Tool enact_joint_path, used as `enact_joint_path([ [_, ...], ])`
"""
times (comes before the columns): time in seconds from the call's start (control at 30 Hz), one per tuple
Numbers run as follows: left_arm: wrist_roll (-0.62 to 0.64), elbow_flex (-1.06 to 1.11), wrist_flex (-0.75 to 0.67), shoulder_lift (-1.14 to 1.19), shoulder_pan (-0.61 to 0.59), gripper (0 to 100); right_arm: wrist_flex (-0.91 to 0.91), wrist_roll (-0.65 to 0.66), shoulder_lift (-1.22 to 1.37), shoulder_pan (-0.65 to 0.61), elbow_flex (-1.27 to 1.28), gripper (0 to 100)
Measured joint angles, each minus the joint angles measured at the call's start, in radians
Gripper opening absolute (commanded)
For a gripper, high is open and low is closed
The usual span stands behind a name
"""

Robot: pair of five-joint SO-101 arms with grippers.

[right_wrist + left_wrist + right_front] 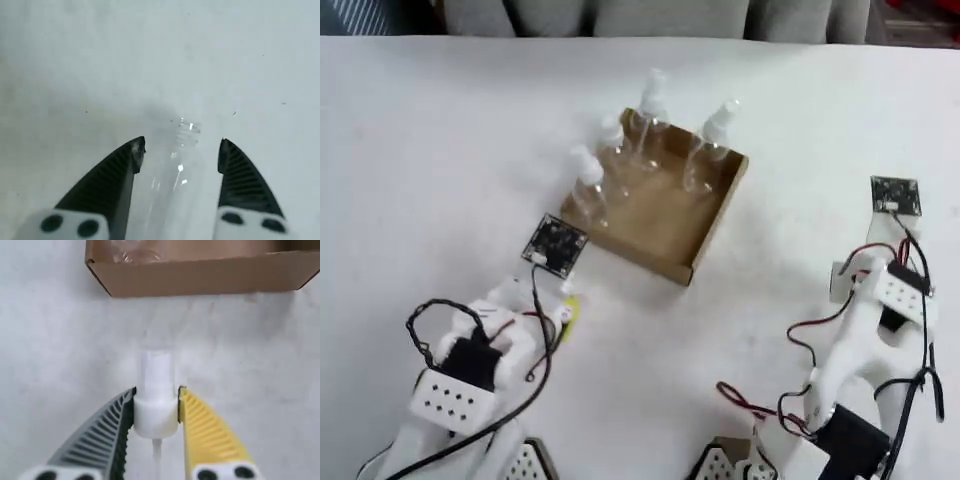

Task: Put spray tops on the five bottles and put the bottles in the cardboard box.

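Left wrist view: left pincer [156,390] clamps a spray top [156,412] near the cardboard box [200,277], apparently meant for the bare bottle [175,192] straddled by the wide-open right pincer [182,150].

— Where does the high camera look from?
— Above the white table [440,120], facing down on both arms and the cardboard box [660,215].
— And the wrist cameras?
— Each looks closely along its gripper at the tabletop: left gripper [156,390], right gripper [181,142]. The left shares the box's near wall with the high view.
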Motion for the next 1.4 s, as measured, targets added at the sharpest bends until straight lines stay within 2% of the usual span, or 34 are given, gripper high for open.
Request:
enact_joint_path([
  [0.13,0.000,0.000,0.000,0.000,0.000,2,0.169,-0.003,0.005,0.000,-0.104,20.9],
  [0.43,0.000,0.020,0.000,0.000,0.000,2,0.459,-0.160,0.005,0.002,-0.212,21.3],
  [0.67,0.000,0.020,0.000,0.000,0.000,2,0.433,-0.233,0.029,0.003,-0.213,21.3],
  [0.83,0.000,0.020,0.000,0.000,0.000,2,0.382,-0.235,0.135,0.003,-0.213,21.4],
  [1.0,0.000,0.020,0.000,0.000,0.000,2,0.336,-0.216,0.261,0.003,-0.227,26.2],
  [1.33,0.000,0.020,0.000,0.000,0.000,2,0.327,-0.213,0.454,0.014,-0.342,25.9],
  [1.4,0.000,0.020,0.000,0.000,0.000,2,0.327,-0.213,0.493,0.014,-0.373,23.0],
])
